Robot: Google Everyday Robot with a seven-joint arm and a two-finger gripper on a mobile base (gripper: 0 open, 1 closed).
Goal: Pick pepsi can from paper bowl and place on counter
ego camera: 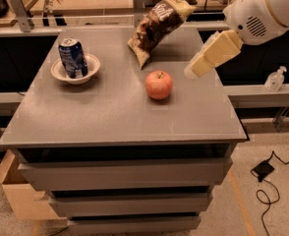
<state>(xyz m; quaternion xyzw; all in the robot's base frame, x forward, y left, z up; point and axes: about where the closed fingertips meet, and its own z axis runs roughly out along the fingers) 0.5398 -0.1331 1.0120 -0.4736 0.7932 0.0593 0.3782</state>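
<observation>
The dark blue pepsi can (72,58) stands upright in the off-white paper bowl (75,71) at the left rear of the grey counter (115,112). My gripper (194,73) comes in from the upper right on a white arm (262,9). It hangs above the counter's right side, just right of the apple, far from the can and bowl. It holds nothing that I can see.
A red apple (158,84) sits near the counter's middle, right of centre. A brown chip bag (157,26) leans at the back. The cabinet's drawers (125,176) are below. A sanitizer bottle (274,78) stands on a ledge to the right. Cables (267,176) lie on the floor.
</observation>
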